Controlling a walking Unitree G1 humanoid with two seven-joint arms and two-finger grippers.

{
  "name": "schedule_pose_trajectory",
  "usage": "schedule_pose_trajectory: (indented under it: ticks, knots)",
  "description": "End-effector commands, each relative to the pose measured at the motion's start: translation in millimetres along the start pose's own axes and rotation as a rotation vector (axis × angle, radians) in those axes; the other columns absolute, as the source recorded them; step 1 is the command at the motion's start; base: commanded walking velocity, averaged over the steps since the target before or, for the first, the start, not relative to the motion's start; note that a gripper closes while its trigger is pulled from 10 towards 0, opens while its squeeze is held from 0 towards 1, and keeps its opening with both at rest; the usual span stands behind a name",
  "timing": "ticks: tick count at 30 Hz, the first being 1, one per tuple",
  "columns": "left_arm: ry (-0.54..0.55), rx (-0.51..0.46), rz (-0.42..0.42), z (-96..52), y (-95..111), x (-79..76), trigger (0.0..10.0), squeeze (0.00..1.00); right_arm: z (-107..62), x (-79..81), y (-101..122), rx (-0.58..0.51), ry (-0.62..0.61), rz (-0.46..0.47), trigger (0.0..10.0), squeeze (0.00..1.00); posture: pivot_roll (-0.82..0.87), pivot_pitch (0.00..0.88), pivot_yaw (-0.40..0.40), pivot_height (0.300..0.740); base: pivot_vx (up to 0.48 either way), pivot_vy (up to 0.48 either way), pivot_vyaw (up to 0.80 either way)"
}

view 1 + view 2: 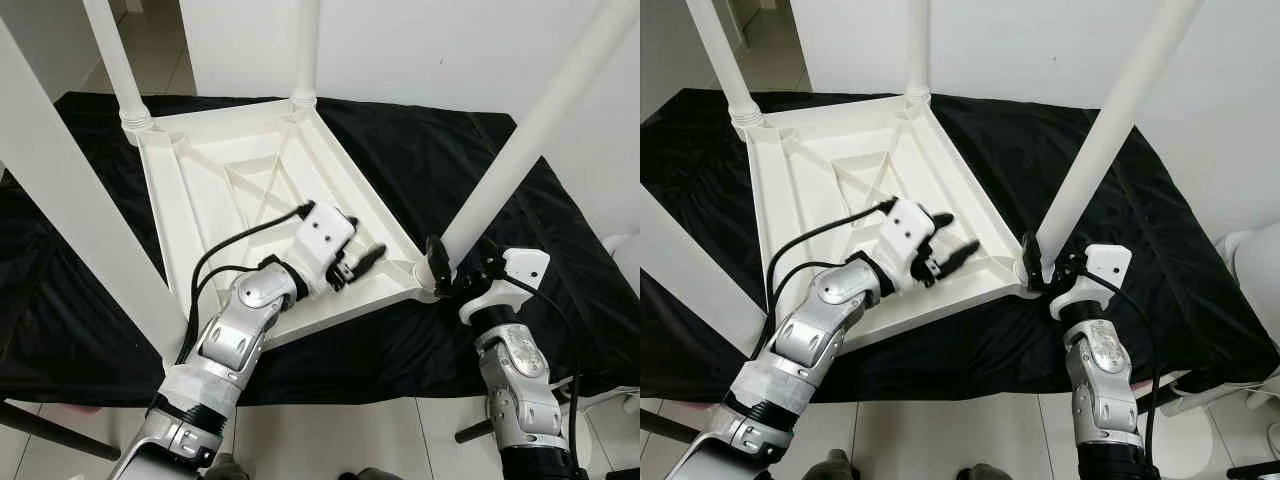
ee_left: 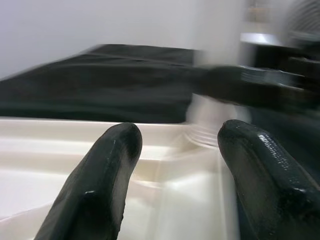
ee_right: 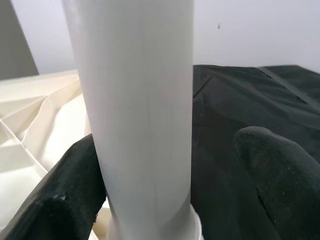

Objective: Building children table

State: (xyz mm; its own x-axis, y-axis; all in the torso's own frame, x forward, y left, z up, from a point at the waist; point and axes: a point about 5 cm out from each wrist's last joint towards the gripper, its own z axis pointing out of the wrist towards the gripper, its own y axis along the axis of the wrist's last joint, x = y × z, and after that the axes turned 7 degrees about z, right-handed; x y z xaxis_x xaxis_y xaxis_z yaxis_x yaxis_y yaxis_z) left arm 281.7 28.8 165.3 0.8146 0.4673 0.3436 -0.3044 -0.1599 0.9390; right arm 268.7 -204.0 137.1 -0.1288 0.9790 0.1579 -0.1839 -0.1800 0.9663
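A white plastic children's table (image 1: 230,190) lies upside down on a black cloth. Its white legs stand up from the corners: far left (image 1: 115,60), far right (image 1: 307,50), near left (image 1: 70,210) and near right (image 1: 520,150). My left gripper (image 1: 360,262) hovers open over the table's underside, close to the near right corner, with nothing between its fingers (image 2: 100,185). My right gripper (image 1: 440,265) sits at the base of the near right leg (image 3: 140,100). It is open, with one finger (image 3: 65,195) against the leg and the other (image 3: 270,170) standing apart from it.
The black cloth (image 1: 420,150) covers the low surface under the table and hangs at its front edge. A white wall rises right behind. Tiled floor lies in front of me. A white rounded object (image 1: 1255,270) stands at the right.
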Motion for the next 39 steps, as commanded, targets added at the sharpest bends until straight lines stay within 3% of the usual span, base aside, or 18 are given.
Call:
schedule_pose_trajectory:
  ticks: [1, 4, 7, 13, 20, 21, 24, 25, 38, 39]
  knots:
    - [-0.035, 0.02, 0.005, -2.9, -2, -4.9, 10.0, 0.0, -8.1, -14.6, -8, 0.057, -0.037, -0.018, 10.0, 0.0, 0.02, 0.03, -0.037, 0.74, 0.0, 0.0, 0.0]
    - [-0.055, 0.069, -0.021, -5.2, -3, -6.6, 10.0, 0.0, -0.8, -30.4, -5, 0.098, 0.025, -0.098, 10.0, 0.0, 0.02, 0.023, -0.041, 0.74, 0.0, 0.0, 0.0]
    - [-0.051, 0.08, -0.072, -4.6, -2, -2.4, 10.0, 0.0, 4.2, -35.7, -3, 0.12, 0.058, -0.119, 10.0, 0.0, 0.03, 0.011, -0.046, 0.74, 0.0, 0.0, 0.0]
    - [-0.035, 0.069, -0.063, -5.1, -2, 0.5, 10.0, 0.0, 15.7, -32.8, -6, 0.203, 0.227, -0.146, 10.0, 0.0, 0.04, 0.001, -0.05, 0.74, 0.0, 0.0, 0.0]
    - [-0.04, 0.061, -0.054, -5.3, 0, -0.8, 10.0, 0.0, 25.5, -32.0, -10, 0.265, 0.322, -0.169, 10.0, 0.0, 0.06, 0.0, -0.061, 0.74, 0.0, 0.0, 0.0]
    - [-0.038, 0.056, -0.053, -4.6, 2, -1.1, 10.0, 0.0, 28.8, -32.4, -12, 0.282, 0.342, -0.175, 3.9, 0.0, 0.06, 0.0, -0.065, 0.74, 0.0, 0.0, 0.0]
    - [-0.031, 0.055, -0.045, -3.7, 3, -1.1, 10.0, 0.0, 30.6, -32.4, -14, 0.298, 0.359, -0.174, 3.9, 0.0, 0.06, 0.0, -0.066, 0.74, 0.0, 0.0, 0.0]
    - [-0.02, 0.053, -0.039, -2.6, 5, -1.0, 10.0, 0.0, 31.8, -32.6, -16, 0.31, 0.375, -0.172, 0.0, 0.0, 0.06, 0.0, -0.071, 0.74, 0.0, 0.0, 0.0]
    - [0.009, 0.035, -0.039, 2.7, 9, 0.4, 10.0, 0.0, 37.7, -34.1, -19, 0.321, 0.402, -0.183, 0.0, 0.0, 0.06, 0.001, -0.076, 0.74, 0.0, 0.0, 0.0]
    - [0.01, 0.033, -0.039, 3.0, 10, 0.2, 10.0, 0.0, 37.3, -35.5, -19, 0.32, 0.39, -0.181, 10.0, 0.0, 0.06, 0.007, -0.081, 0.74, 0.0, 0.0, 0.0]
